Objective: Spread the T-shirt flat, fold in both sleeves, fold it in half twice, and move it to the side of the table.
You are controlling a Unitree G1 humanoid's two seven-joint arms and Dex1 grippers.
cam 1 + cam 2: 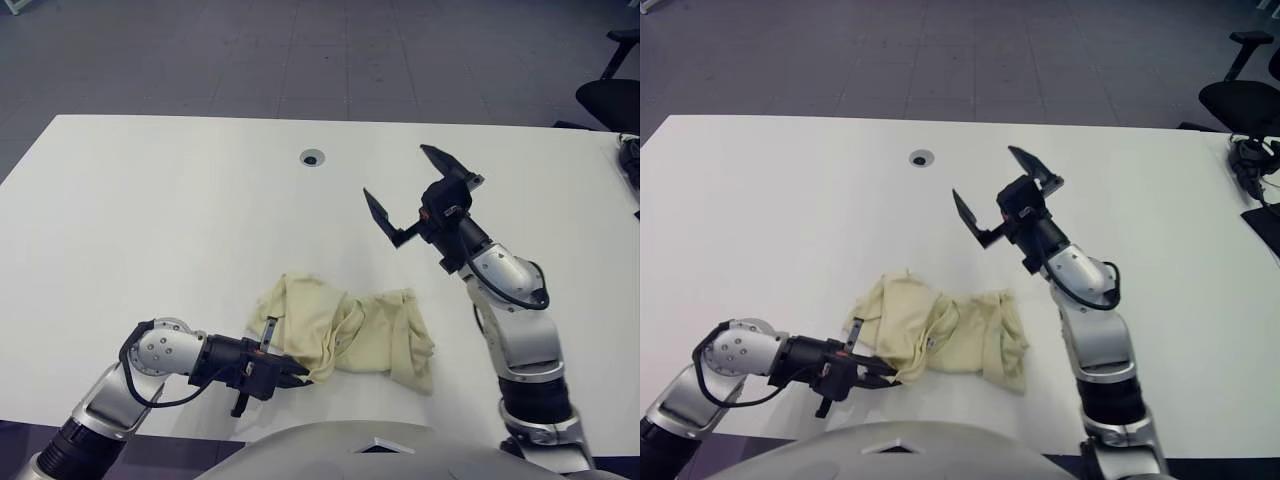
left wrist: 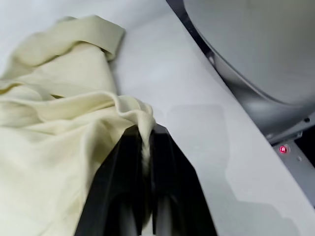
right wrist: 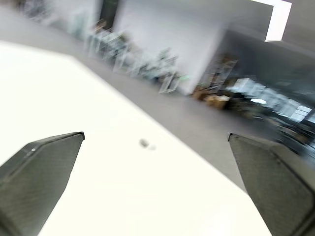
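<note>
A pale yellow T-shirt (image 1: 350,335) lies crumpled in a heap near the front edge of the white table (image 1: 150,200). My left gripper (image 1: 296,375) is low at the heap's front left corner, shut on a pinched fold of the T-shirt (image 2: 143,123). My right gripper (image 1: 408,190) hangs above the table behind and to the right of the heap, wide open with nothing between its fingers (image 3: 44,167).
A round cable hole (image 1: 312,157) sits in the table toward the back middle. A black office chair (image 1: 1245,95) stands off the table's far right. Dark items (image 1: 1252,160) lie at the table's right edge. Bare tabletop stretches left and behind the shirt.
</note>
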